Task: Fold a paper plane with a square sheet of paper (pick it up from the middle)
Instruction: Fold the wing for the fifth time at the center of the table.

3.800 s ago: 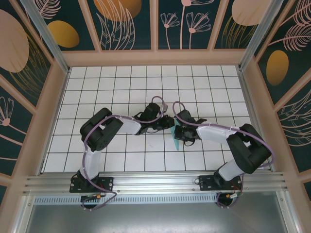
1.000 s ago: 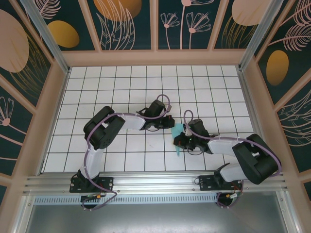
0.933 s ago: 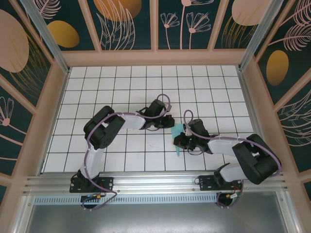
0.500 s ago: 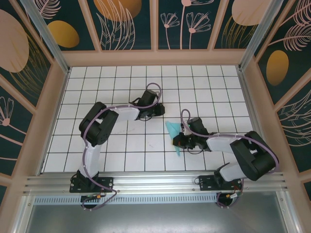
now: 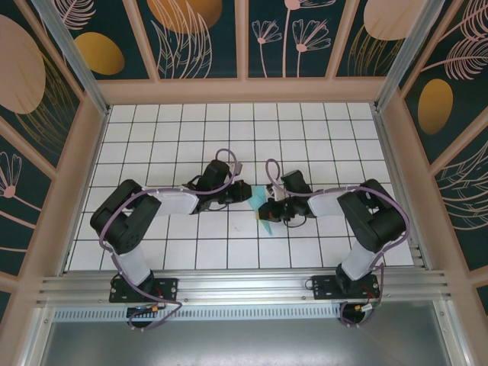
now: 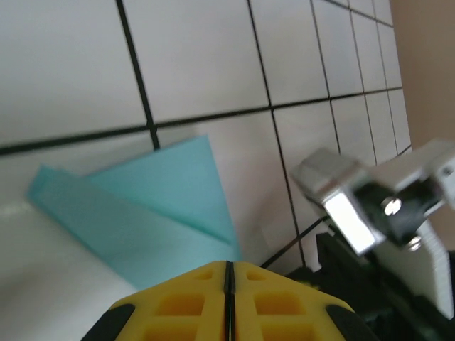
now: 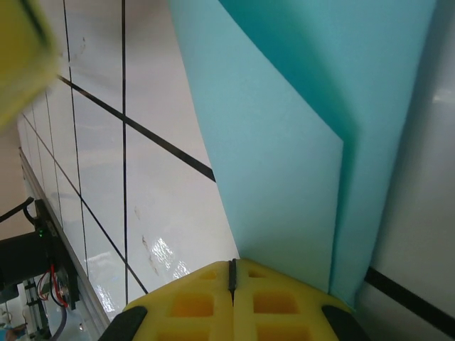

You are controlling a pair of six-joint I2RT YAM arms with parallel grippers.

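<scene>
Paper (image 5: pixel 267 221), folded narrow, lies on the worktop (image 5: pixel 191 137) between both arms in the top view, long axis toward the bases. The right end effector (image 5: pixel 274 207) touches it, and the left end effector (image 5: pixel 245 195) is just beside its far corner. Left wrist: fingers closed, paper (image 6: pixel 142 220) just ahead. Right wrist: fingers closed at its edge; whether pinched we cannot tell. Half a second ago the left stood well apart.

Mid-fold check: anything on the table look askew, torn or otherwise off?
Nothing torn or spilled. The square sheet of paper lies folded between the left gripper and right gripper. In the right wrist view its top layer stops short of the layer beneath, leaving a strip, so the fold looks slightly offset.
</scene>
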